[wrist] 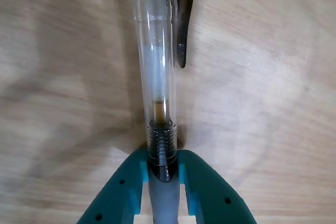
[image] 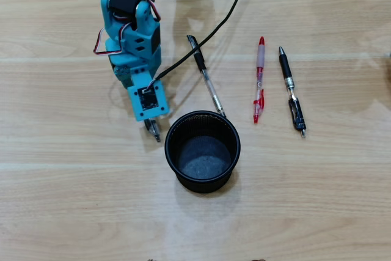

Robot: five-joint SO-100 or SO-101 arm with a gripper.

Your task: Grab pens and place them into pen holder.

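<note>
My teal gripper (wrist: 163, 177) is shut on a clear-barrelled pen with a black clip (wrist: 156, 66), which still lies on the wooden table. In the overhead view the gripper (image: 151, 120) sits just left of the black round pen holder (image: 177, 128). Only the end of the held pen (image: 154, 131) shows below the wrist there. The holder stands upright and looks empty. Three more pens lie on the table: a clear and black one (image: 206, 80) leaning toward the holder's rim, a red one (image: 259, 80), and a black one (image: 292, 90).
A black cable (image: 220, 22) runs from the wrist camera up and to the right, crossing above the clear and black pen. The arm's teal body (image: 131, 22) occupies the upper left. Bare wooden table (image: 73, 200) surrounds the holder.
</note>
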